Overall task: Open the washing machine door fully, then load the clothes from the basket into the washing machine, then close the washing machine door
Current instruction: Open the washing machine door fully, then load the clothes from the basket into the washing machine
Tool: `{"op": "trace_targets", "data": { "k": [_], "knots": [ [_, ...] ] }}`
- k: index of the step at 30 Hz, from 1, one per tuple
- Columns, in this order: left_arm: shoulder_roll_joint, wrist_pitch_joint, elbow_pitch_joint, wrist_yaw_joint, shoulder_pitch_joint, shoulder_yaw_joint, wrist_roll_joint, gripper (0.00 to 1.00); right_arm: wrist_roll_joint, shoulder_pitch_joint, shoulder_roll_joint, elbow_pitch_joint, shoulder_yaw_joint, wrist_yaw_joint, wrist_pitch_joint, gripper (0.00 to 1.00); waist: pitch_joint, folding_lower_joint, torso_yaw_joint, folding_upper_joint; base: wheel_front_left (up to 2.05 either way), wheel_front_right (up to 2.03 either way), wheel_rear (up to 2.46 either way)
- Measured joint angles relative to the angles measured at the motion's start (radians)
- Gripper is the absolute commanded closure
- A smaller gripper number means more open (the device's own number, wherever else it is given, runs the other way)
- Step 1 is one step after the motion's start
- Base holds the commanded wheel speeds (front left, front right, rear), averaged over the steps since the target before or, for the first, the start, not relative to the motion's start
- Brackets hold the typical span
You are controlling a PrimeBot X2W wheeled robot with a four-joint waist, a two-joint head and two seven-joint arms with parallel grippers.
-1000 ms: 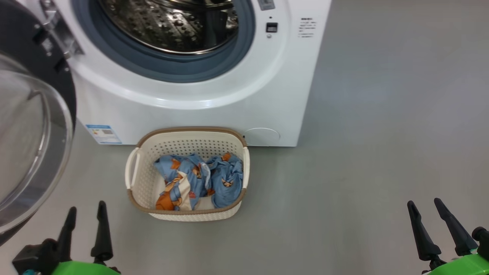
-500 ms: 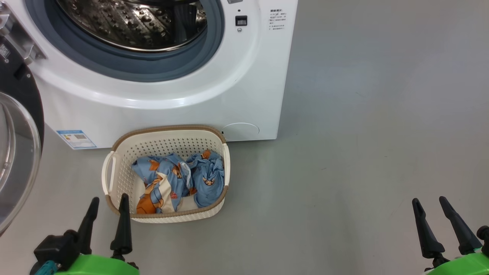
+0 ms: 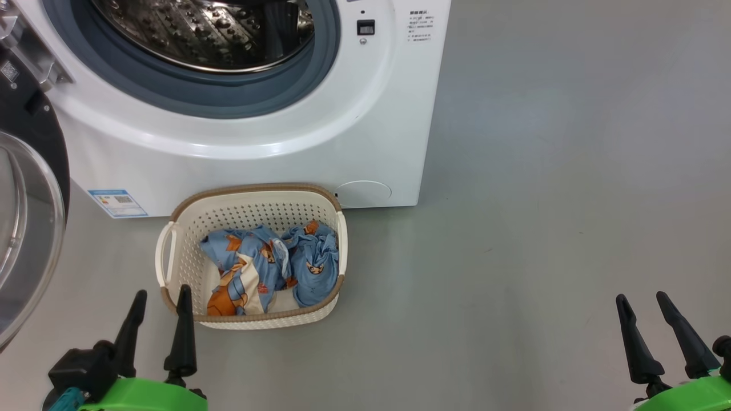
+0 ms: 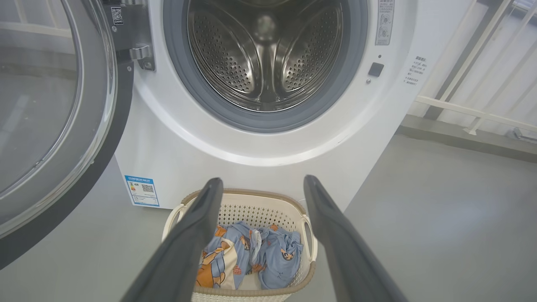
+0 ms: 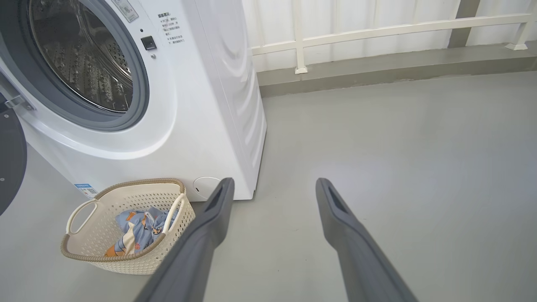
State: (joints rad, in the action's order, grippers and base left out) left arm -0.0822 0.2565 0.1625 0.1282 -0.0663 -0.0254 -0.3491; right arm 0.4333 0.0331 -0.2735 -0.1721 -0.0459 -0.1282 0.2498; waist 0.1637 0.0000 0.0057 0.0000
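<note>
We see the washing machine (image 3: 240,154) straight ahead with its mouth uncovered: the perforated steel drum (image 3: 211,34) looks empty inside the grey-blue seal (image 3: 228,97). The washing machine door (image 3: 28,228) hangs swung out on its hinge at the far left of the head view, black rim and clear glass bowl turned away from the opening. The basket (image 3: 251,188) sits on the grey floor (image 3: 542,228) just in front of the machine's lower panel, close to the small blue label (image 3: 117,202). The clothes (image 3: 268,268), blue with orange-brown animals and a cream patch, lie crumpled in the bottom of it, well below the brown rim. Our left gripper (image 3: 163,290) hovers near the basket's near-left corner with its two dark fingers set apart and nothing between them; in the left wrist view the basket and its load show through the gap between them. We cannot tell whether a fingertip touches the rim. Our right gripper (image 3: 641,295) hangs well apart to the right over bare floor, its jaws likewise spread and empty. In the right wrist view a white railing (image 5: 377,29) runs along the wall beyond the machine.
</note>
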Motion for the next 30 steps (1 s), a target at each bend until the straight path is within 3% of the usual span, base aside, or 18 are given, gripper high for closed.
{"op": "trace_targets", "data": {
  "k": [11,30],
  "knots": [
    [-0.004,0.000,0.027,0.000,-0.001,-0.023,-0.037,0.00,0.000,-0.016,-0.001,0.000,0.002,0.000,0.000,0.00,0.005,-0.0001,0.001,0.0000,0.08,-0.19,0.10],
    [-0.020,0.000,0.024,0.000,-0.022,-0.032,-0.054,0.00,0.000,-0.018,-0.003,0.000,0.013,0.000,0.000,0.00,0.025,0.0000,0.003,0.0000,0.70,-1.17,0.47]
  ]
}}
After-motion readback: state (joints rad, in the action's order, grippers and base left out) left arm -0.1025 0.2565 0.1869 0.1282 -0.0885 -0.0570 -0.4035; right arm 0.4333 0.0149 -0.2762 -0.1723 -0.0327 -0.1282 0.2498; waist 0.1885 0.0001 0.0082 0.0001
